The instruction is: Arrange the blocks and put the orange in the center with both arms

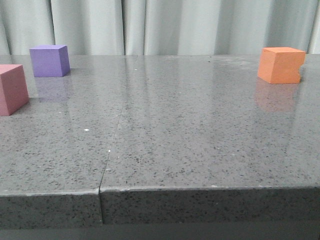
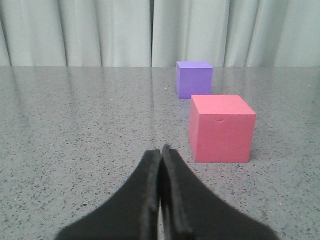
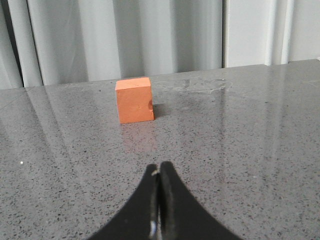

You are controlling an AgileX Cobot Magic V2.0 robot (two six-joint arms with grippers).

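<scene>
Both claws pinched together, empty: left claw (image 2: pixel 161 150), right claw (image 3: pixel 159 167). On the worktop (image 1: pixel 190 130), orange cube (image 1: pixel 280 64) upper right, purple cube (image 1: pixel 49 60) and pink-red cube (image 1: pixel 12 89) upper left.

Low forward camera; two wrist views.

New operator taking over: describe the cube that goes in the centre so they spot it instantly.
On the grey speckled stone table, look to the far right, near the curtain. The matte orange foam cube sits alone there, a small notch in one side.
</scene>
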